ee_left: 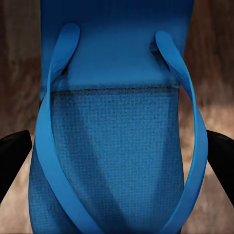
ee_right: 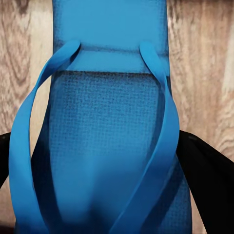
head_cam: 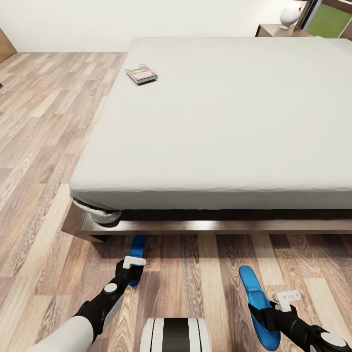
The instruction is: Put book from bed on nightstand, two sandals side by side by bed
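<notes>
step: sandal placement | left gripper [head_cam: 131, 270] clamped on left sandal [head_cam: 137, 254] by bed [head_cam: 220, 132] foot; right gripper [head_cam: 266, 310] clamped on right sandal [head_cam: 259, 303], well apart | book [head_cam: 141, 74] on mattress | next: bring sandals parallel, set down

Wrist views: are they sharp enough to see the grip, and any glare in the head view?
Left wrist view: sandal sharp at the weave, dark fingers blurred at the edges. Right wrist view: sandal soft near the lens. Head view: bright glare streak on the bed frame, deep shadow under the mattress.
</notes>
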Available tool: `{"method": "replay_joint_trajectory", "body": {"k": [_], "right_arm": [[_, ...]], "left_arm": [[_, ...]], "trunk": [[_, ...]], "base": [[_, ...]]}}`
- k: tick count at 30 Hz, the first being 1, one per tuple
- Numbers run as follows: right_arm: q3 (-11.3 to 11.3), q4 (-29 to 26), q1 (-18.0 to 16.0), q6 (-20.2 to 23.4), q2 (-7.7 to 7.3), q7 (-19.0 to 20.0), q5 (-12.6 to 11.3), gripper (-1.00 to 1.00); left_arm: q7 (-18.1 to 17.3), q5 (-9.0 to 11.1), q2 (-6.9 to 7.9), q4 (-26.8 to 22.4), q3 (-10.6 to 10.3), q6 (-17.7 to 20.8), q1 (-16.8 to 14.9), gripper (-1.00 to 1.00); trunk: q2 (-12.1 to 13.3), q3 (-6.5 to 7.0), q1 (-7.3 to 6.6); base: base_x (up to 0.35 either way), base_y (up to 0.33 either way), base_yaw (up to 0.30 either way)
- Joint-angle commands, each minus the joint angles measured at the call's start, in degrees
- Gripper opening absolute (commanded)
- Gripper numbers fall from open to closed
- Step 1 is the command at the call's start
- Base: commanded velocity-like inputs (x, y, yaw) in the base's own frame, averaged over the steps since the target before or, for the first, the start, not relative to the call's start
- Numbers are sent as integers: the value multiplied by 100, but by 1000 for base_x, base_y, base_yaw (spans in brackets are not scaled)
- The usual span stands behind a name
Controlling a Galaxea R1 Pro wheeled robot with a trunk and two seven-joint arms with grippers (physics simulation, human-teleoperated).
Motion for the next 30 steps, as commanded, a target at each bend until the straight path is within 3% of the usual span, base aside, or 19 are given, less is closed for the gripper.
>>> {"method": "replay_joint_trajectory", "body": {"k": [1,4,15,18,30], "right_arm": [[-9,-9,2,25,0,33,13,-100],[-8,-9,2,25,0,33,13,-100],[-2,-9,2,26,0,33,16,-100],[0,-9,2,22,0,33,17,-100],[12,-9,2,25,0,17,22,-100]], "left_arm": [[14,23,2,8,-33,-22,-5,-100],[14,23,0,1,-34,-22,-5,-100],[14,23,-3,-66,-35,-22,-6,-100],[14,23,-2,-77,-38,-22,-6,-100],[14,23,14,-210,-41,-19,-14,-100]], "trunk": [[-3,-25,2],[-7,-91,10],[-7,-91,10],[-11,-158,17],[-11,-158,17]], "base": [[0,0,0],[0,0,0],[0,0,0],[0,0,0],[0,0,0]]}}
